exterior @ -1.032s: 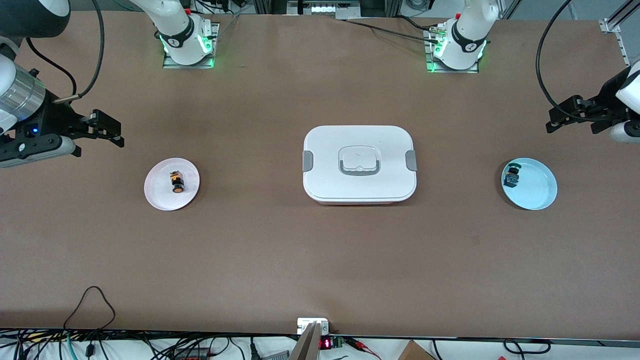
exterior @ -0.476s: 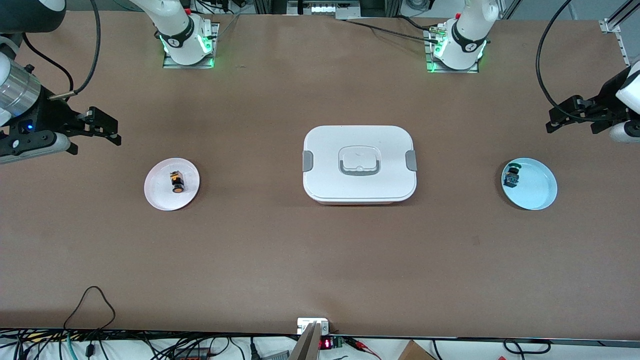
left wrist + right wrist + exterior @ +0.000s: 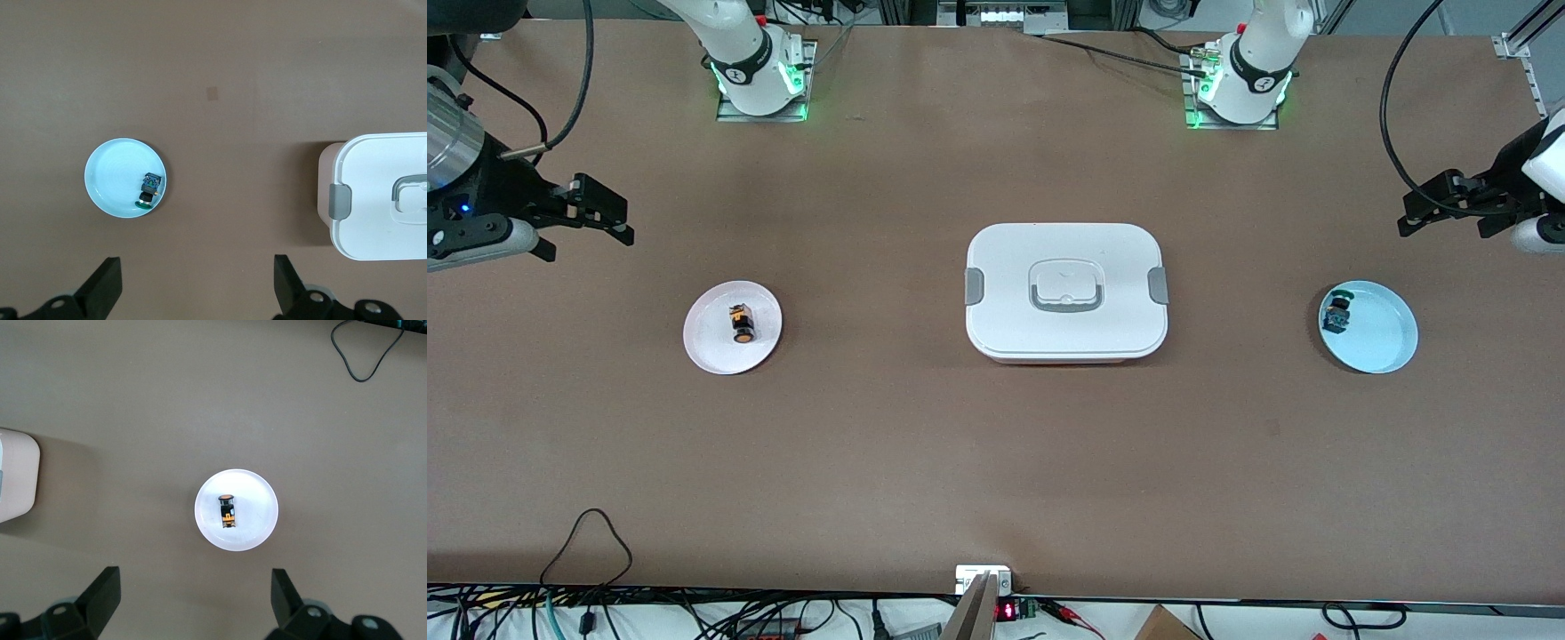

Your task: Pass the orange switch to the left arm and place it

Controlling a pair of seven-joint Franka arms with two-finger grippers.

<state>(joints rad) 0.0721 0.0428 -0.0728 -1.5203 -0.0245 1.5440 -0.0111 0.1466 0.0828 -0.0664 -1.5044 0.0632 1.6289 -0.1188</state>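
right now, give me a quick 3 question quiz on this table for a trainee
1. True or false: the orange switch lies on the pink plate.
2. What stands between the two plates? A) a bowl B) the box C) a cup
3. Fill in: the green switch lies on the ____ plate.

Key:
1. True; neither pincer holds it. The right pincer is up near its own end of the table, open; the left pincer is near the other end, open too.
2. B
3. blue
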